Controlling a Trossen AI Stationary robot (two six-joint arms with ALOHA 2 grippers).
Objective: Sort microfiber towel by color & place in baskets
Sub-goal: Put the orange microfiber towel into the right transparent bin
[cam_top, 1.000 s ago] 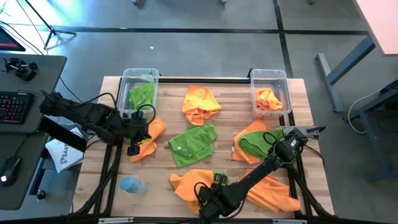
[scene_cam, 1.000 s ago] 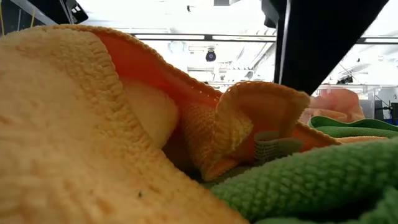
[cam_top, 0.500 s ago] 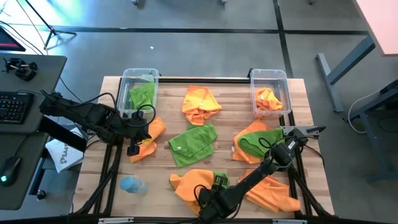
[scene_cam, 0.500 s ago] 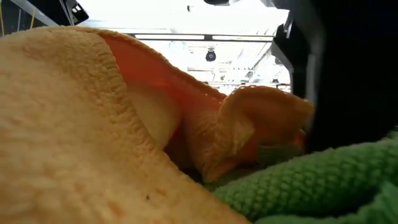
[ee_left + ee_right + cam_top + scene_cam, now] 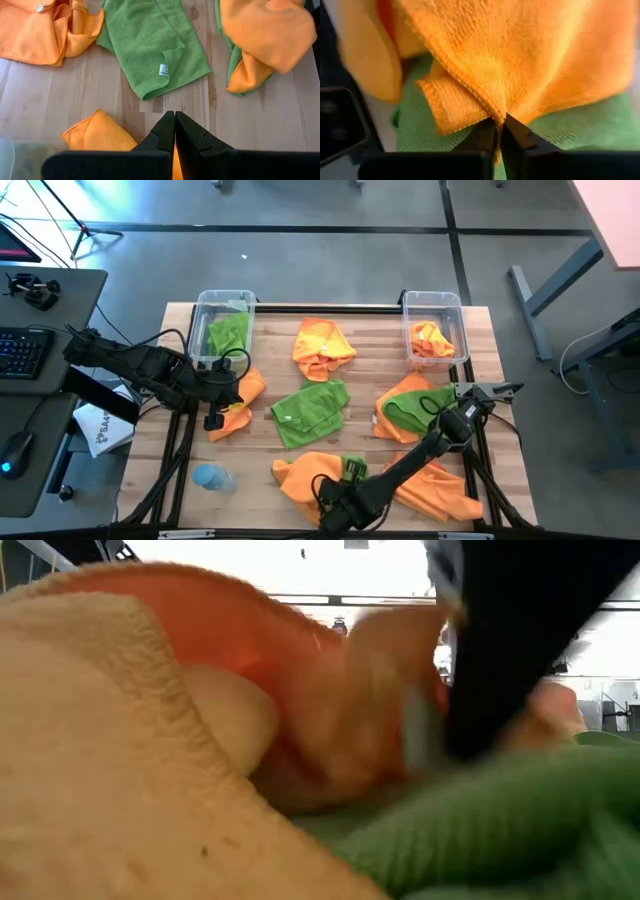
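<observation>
Right wrist view shows the right gripper (image 5: 500, 131) clenched on a fold of an orange microfiber towel (image 5: 520, 55), whose hemmed edge bunches right at the fingertips, with a green towel (image 5: 560, 130) lying just beneath it. The cloth looks soft, light and floppy, with a nubbly pile that should not slip; a pinch on a doubled fold or hem looks best, since a single layer would sag and trail. Seen from above, this gripper (image 5: 345, 480) sits at the near edge of the counter (image 5: 370, 375), and the orange-holding basket (image 5: 433, 330) stands well beyond it on its own side. The left gripper (image 5: 175, 131) is closed and empty above another orange towel (image 5: 100, 132), with the green-holding basket (image 5: 222, 330) just beyond it.
</observation>
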